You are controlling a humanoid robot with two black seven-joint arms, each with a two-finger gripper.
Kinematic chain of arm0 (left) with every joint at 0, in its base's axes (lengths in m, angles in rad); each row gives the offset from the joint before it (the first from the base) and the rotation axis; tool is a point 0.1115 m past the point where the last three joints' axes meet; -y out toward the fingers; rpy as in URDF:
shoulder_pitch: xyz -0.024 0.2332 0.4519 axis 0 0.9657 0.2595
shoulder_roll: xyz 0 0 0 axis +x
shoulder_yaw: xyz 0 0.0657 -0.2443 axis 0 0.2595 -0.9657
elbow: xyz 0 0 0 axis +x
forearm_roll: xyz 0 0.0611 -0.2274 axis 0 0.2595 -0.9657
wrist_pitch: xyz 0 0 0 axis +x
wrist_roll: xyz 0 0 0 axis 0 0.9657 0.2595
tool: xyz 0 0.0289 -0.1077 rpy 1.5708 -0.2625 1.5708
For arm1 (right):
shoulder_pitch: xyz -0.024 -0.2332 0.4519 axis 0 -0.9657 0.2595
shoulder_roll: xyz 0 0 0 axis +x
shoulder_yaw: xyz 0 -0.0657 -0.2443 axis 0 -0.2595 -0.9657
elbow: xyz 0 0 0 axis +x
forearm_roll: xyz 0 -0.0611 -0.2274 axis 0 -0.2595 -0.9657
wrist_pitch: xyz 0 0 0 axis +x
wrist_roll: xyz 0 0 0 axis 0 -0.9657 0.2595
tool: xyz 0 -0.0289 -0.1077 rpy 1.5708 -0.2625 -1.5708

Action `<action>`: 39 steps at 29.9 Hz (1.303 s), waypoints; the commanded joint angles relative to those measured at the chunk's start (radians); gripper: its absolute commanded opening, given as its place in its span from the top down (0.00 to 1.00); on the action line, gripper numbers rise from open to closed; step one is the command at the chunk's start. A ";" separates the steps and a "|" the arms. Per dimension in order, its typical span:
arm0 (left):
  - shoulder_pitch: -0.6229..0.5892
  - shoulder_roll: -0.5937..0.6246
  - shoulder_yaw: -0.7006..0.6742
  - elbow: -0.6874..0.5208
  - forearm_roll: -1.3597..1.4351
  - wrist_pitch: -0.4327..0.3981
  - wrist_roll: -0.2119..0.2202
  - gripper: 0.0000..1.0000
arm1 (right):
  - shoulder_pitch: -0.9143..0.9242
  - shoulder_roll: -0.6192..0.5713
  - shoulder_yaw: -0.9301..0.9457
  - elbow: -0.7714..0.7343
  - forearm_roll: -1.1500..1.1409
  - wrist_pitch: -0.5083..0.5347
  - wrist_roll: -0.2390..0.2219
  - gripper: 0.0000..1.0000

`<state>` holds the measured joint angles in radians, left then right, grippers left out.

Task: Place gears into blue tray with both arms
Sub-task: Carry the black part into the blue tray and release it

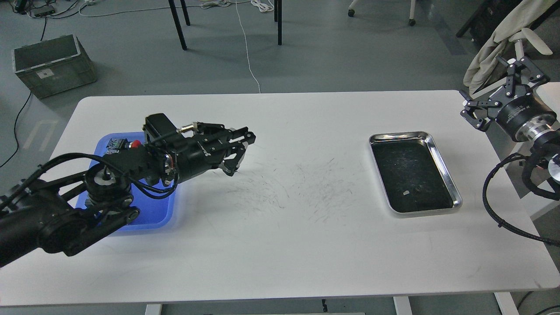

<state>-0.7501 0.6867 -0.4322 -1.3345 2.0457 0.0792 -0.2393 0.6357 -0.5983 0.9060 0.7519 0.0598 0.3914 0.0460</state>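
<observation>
White table (280, 245) carries the blue tray (153, 214) at left, steel tray (442, 175) at right. Left hand (238, 153) looks narrow, contents untellable; right hand (494, 94) spread wide, empty. One tiny gear (418, 189) may slip when pinched.

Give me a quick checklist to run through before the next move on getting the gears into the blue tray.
1. Small light grey gear visible inside the shiny steel tray: ok.
2. Right gripper open and free for a pick: ok, though raised off the table's right edge.
3. Left gripper empty: cannot tell, fingers dark and close together.
4. Shallow bright blue plastic tray reachable for a drop: not ok, the left arm covers much of it.
5. White table path between the trays unobstructed: ok.
</observation>
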 commanded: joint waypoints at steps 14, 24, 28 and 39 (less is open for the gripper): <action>0.175 0.059 0.081 0.466 -0.300 0.071 -0.181 0.92 | 0.001 0.002 -0.004 -0.002 0.000 0.003 0.000 0.04; 0.173 -0.042 0.084 0.621 -0.289 0.093 -0.195 0.91 | -0.001 0.002 -0.010 -0.005 0.000 0.004 0.000 0.04; 0.169 -0.076 0.084 0.676 -0.288 0.093 -0.204 0.88 | -0.001 0.002 -0.010 -0.005 0.000 0.004 0.000 0.04; 0.147 -0.096 0.104 0.704 -0.302 0.106 -0.202 0.50 | -0.001 0.002 -0.012 -0.006 0.000 0.004 0.000 0.04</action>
<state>-0.5992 0.5934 -0.3270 -0.6372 1.7464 0.1749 -0.4420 0.6350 -0.5966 0.8943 0.7456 0.0598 0.3958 0.0460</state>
